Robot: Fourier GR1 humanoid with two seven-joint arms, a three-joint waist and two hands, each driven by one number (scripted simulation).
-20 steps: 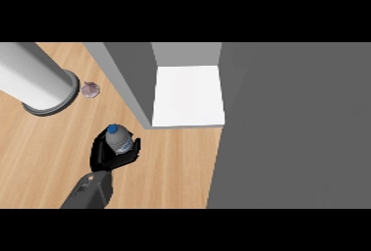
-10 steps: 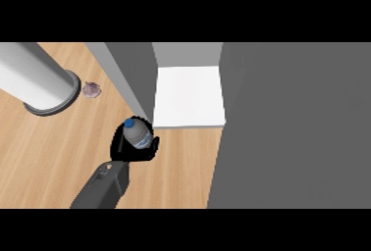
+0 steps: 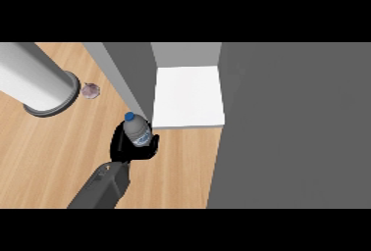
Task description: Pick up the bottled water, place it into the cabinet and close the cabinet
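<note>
The bottled water (image 3: 137, 131), clear with a blue cap and a blue label, is held above the wooden counter (image 3: 51, 157) with its cap pointing up and left. My left hand (image 3: 124, 147) is shut on it, fingers curled round its lower half, and the grey forearm comes in from the lower left. The bottle sits right at the front left corner of the open cabinet, whose white floor (image 3: 188, 98) lies just to its right. The cabinet's grey left wall (image 3: 134, 73) stands directly behind the cap. My right hand does not show.
A pale cylinder on a round grey base (image 3: 39, 90) stands at the upper left. Beside it lies a small pinkish round object (image 3: 91, 90). A large plain grey surface (image 3: 290, 127) fills the right side of the view.
My left hand has carried the bottle up and to the right, from the open counter to the cabinet's front left corner. The forearm has followed it.
</note>
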